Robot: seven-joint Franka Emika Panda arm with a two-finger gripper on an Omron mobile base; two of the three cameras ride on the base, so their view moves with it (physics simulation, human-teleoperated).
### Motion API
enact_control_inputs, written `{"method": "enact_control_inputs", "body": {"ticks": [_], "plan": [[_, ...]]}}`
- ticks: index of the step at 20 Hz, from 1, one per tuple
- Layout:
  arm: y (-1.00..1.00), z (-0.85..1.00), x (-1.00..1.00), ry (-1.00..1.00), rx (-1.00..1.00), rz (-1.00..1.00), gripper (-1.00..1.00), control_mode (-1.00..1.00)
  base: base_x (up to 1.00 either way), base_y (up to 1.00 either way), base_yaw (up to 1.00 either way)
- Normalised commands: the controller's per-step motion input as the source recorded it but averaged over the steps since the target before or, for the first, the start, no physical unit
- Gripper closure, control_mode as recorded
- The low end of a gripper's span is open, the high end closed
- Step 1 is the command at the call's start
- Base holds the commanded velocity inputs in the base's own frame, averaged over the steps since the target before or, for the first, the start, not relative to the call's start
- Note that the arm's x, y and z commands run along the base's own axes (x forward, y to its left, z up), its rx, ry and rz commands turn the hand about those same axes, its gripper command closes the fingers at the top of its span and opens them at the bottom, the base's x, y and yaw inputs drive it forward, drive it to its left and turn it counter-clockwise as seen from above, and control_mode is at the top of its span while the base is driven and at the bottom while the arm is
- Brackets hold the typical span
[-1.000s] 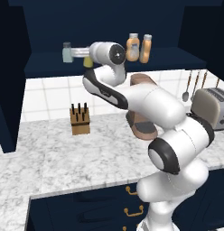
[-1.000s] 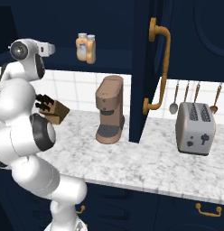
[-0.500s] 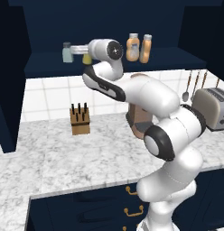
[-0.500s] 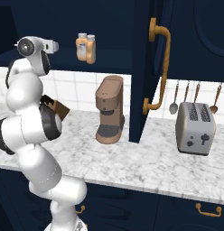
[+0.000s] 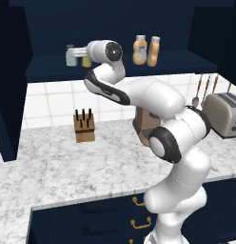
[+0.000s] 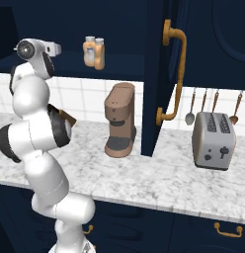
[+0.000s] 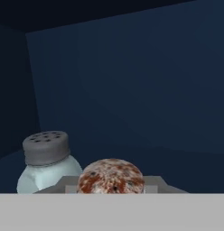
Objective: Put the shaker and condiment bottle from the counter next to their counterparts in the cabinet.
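Left base view: the pincer (image 5: 81,53) is up in the cabinet (image 5: 53,28) recess, closed on the shaker (image 5: 86,61), just right of the pale grey-blue shaker (image 5: 70,56). Further right of that grey-blue shaker stand the bulbous orange bottle (image 5: 140,50) and, beside it, the condiment bottle (image 5: 153,51). Below, a knife block (image 5: 84,126) sits on the table (image 5: 67,167).

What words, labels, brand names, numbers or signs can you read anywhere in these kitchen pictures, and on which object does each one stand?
None can be read.
Bulbous orange bottle on the cabinet shelf: a pale label, too small and blurred to show any text.
Toaster: two small dark knobs, no legible marks.
Pale shaker and coffee machine: no lettering visible.
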Motion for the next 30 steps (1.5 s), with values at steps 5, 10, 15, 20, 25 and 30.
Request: {"method": "enact_control_inputs", "body": {"ticks": [5, 10, 15, 20, 25, 30], "plan": [[0.08, -0.36, 0.23, 0.00, -0.02, 0.00, 1.00, -1.00, 0.00, 0.00, 0.00], [0.00, -0.50, 0.08, -0.01, 0.00, 0.00, 1.00, -1.00, 0.00, 0.00, 0.00], [0.11, -0.35, 0.00, -0.03, -0.01, 0.00, 1.00, -1.00, 0.00, 0.00, 0.00], [0.25, -0.31, 0.06, -0.01, -0.06, 0.00, -1.00, -1.00, 0.00, 0.00, 0.00], [0.00, -0.21, 0.05, 0.00, 0.00, 0.00, -1.00, -1.00, 0.00, 0.00, 0.00], [0.04, -0.04, -0.10, -0.07, -0.02, 0.00, -1.00, -1.00, 0.00, 0.00, 0.00]]}}
